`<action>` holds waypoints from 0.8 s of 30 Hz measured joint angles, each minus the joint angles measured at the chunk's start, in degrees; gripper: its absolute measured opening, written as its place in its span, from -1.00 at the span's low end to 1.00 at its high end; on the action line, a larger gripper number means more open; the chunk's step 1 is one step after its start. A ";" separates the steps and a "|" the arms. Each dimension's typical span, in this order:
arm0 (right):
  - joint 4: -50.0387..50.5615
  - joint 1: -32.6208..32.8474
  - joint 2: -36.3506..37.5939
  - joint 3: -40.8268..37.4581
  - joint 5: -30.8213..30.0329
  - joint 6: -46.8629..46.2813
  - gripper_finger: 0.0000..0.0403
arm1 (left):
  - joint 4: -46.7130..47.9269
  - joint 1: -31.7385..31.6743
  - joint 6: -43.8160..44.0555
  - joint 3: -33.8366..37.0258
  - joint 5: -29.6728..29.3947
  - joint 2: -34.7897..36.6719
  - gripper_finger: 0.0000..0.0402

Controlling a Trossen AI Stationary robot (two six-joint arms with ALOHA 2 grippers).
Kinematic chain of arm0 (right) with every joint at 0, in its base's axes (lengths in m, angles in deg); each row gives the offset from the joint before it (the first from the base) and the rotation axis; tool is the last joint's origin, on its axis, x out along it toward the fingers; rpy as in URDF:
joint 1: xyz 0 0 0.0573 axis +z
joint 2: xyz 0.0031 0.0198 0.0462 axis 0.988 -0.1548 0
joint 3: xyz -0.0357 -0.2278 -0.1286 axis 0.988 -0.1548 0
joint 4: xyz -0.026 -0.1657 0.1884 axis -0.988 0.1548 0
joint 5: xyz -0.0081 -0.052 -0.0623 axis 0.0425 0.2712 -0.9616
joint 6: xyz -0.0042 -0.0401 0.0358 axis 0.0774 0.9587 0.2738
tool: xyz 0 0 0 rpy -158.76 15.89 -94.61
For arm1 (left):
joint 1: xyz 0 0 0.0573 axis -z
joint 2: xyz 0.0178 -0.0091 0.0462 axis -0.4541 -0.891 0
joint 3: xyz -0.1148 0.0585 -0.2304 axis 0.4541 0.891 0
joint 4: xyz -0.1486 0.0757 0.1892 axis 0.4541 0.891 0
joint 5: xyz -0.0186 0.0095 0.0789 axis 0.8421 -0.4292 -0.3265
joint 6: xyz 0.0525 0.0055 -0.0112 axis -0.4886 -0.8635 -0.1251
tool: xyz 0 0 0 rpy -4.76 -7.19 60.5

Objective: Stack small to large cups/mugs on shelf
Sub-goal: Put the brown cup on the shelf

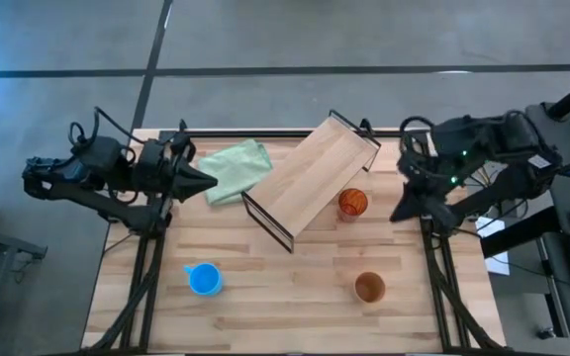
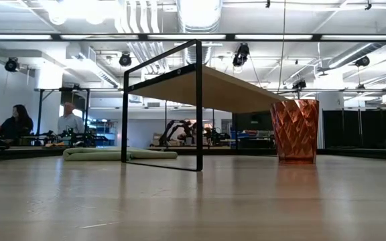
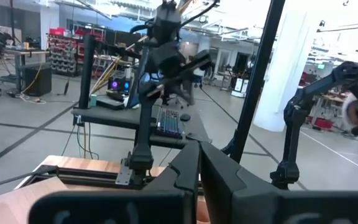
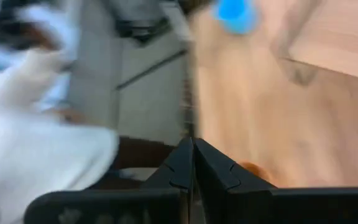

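The light-wood shelf [image 1: 315, 178] stands slantwise on its black wire legs at the table's far middle; it also shows in the low view [image 2: 206, 87]. The red tumbler [image 1: 353, 203] stands upright on the table beside the shelf's right edge. The orange-brown cup [image 1: 369, 288] stands near the front right, and the blue cup [image 1: 204, 279] near the front left, both upright. My left gripper [image 1: 209, 181] is shut and empty at the far left, by the green cloth. My right gripper [image 1: 398, 214] is shut and empty, right of the tumbler.
A pale green cloth [image 1: 237, 168] lies crumpled at the far left, against the shelf's left end. Bare tabletop lies between the blue cup and the orange-brown cup. People sit far behind the table in the low view [image 2: 19, 124].
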 joint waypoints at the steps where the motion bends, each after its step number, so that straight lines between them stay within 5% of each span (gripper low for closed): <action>1: -0.09 0.34 -0.17 -0.88 0.15 1.18 -0.96 | 0.22 0.00 0.00 0.02 0.00 -0.19 -1.00; 10: 0.48 0.82 -6.08 -7.40 -0.16 -1.94 -0.96 | 0.55 0.11 0.07 0.13 0.53 -1.43 -1.00; 15: 8.12 4.76 -9.83 -11.50 -0.83 5.55 -0.96 | 0.94 0.13 0.16 0.28 6.04 -2.04 -1.00; 24: 13.98 8.78 -16.85 -17.23 -0.22 3.44 -0.96 | 1.09 0.17 0.04 0.28 9.07 -2.05 -1.00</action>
